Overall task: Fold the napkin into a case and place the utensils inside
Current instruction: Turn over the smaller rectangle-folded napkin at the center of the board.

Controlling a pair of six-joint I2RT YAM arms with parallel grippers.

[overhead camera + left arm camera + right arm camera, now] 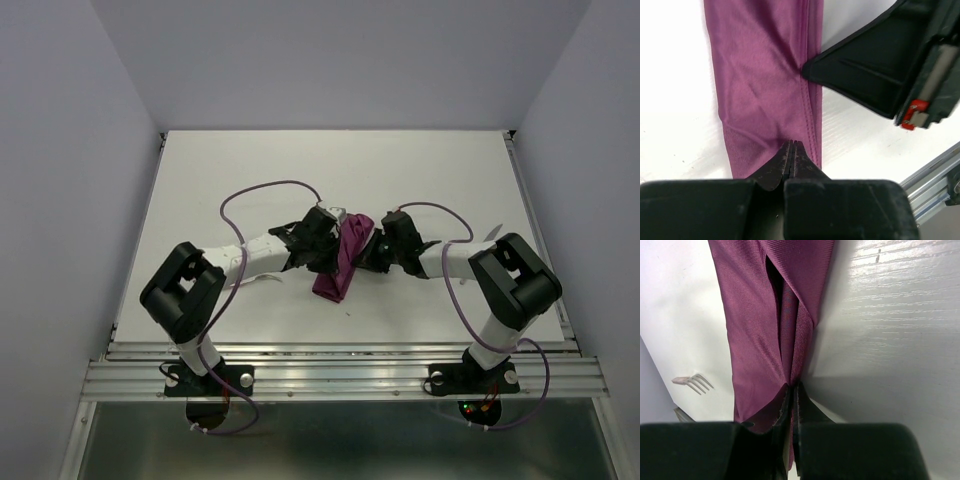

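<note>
The burgundy napkin lies as a narrow folded strip at the table's middle, between both grippers. My left gripper is shut, its tips empty, over the napkin beside its hem. My right gripper is shut on a raised fold of the napkin, with cloth showing between its jaws. Its black finger touches the napkin's hem in the left wrist view. The pale tines of one utensil, a fork, lie on the table beyond the napkin. The other utensil shows partly behind my right arm.
The white table stretches away behind the arms, with grey walls on three sides. A metal rail runs along the near edge and also shows in the left wrist view. Purple cables loop above both arms.
</note>
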